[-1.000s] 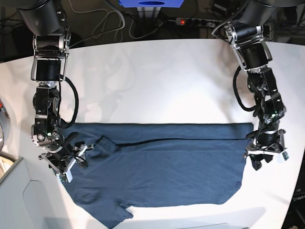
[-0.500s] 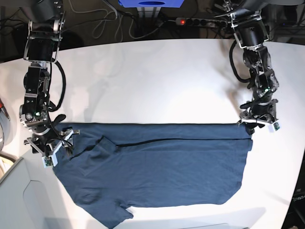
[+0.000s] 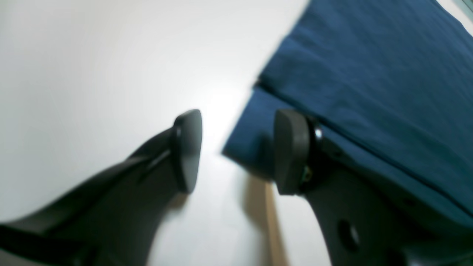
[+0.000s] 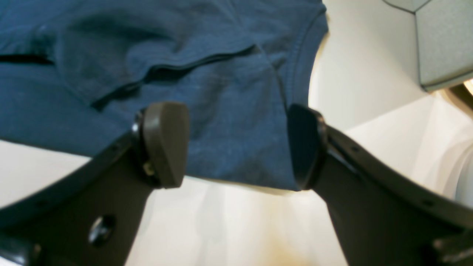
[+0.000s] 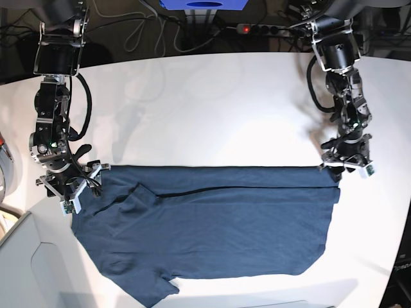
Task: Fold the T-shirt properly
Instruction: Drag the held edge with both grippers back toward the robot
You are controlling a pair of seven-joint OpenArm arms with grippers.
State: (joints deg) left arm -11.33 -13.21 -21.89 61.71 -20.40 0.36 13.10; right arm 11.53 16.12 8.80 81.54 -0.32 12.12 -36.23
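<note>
The T-shirt [image 5: 212, 224] lies spread flat across the near half of the white table [image 5: 212, 109], its long upper edge folded over so a dark seam line runs left to right just below that edge; one short sleeve juts toward the near edge at the lower left of the base view; the left gripper [image 3: 236, 151] hangs just above the shirt's upper corner on the base view's right, its jaws parted with the blue corner showing between them and nothing held; one dark pad [image 3: 290, 151] sits over the corner of the blue cloth, though the blur leaves it unclear whether it touches the fabric; the right gripper [image 4: 236, 147] hovers over the opposite end of the garment, near the collar and sleeve region, jaws spread wide and empty, with the folded blue fabric and its stitched hem visible in the gap; a pale grey bin [image 4: 443, 40] sits off the table's corner beyond it; cables and a power strip [image 5: 263, 29] lie behind the far table edge.
</note>
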